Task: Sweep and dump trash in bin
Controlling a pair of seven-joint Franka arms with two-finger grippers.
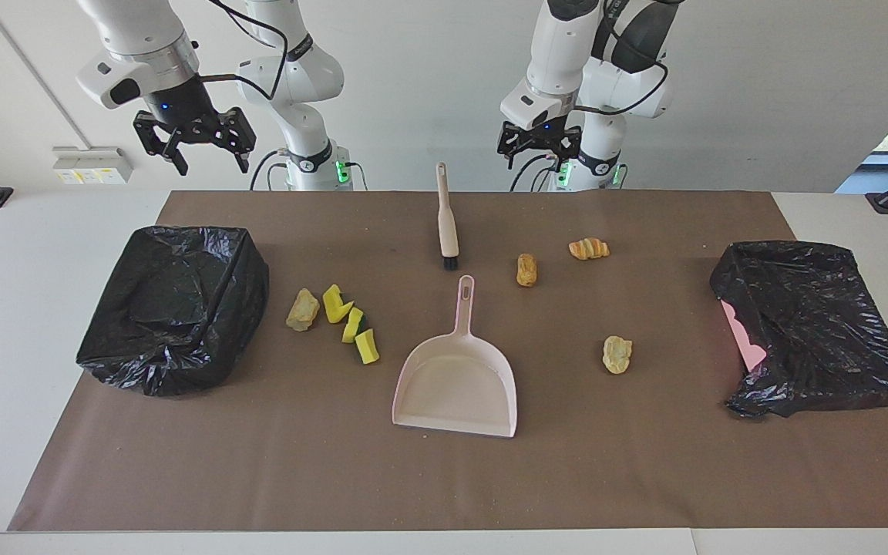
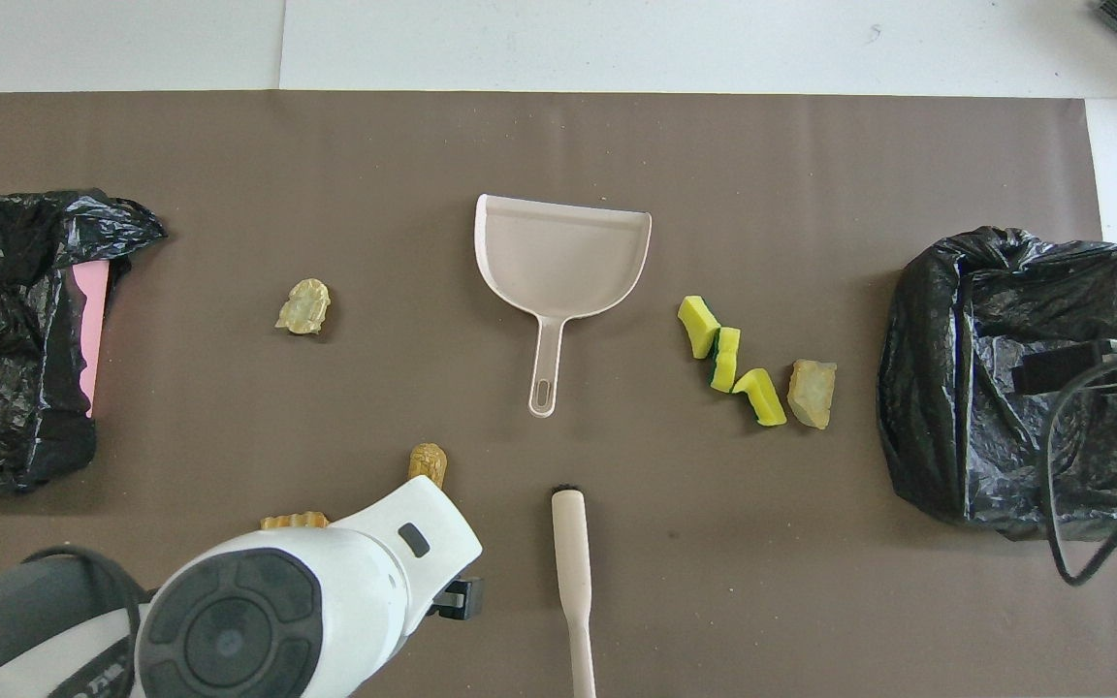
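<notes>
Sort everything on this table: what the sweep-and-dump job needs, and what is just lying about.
For the job: brush, dustpan, three yellow sponge wedges, two tan lumps, bread piece, mini croissant, two black-bagged bins.

Lying about: fine crumbs only.

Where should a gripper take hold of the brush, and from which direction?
Probably the bare handle of the brush, from straight above. It lies flat on the mat, its handle end nearest the robots and its dark bristles toward the dustpan. The handle is slim, so fingers could close across its width.
</notes>
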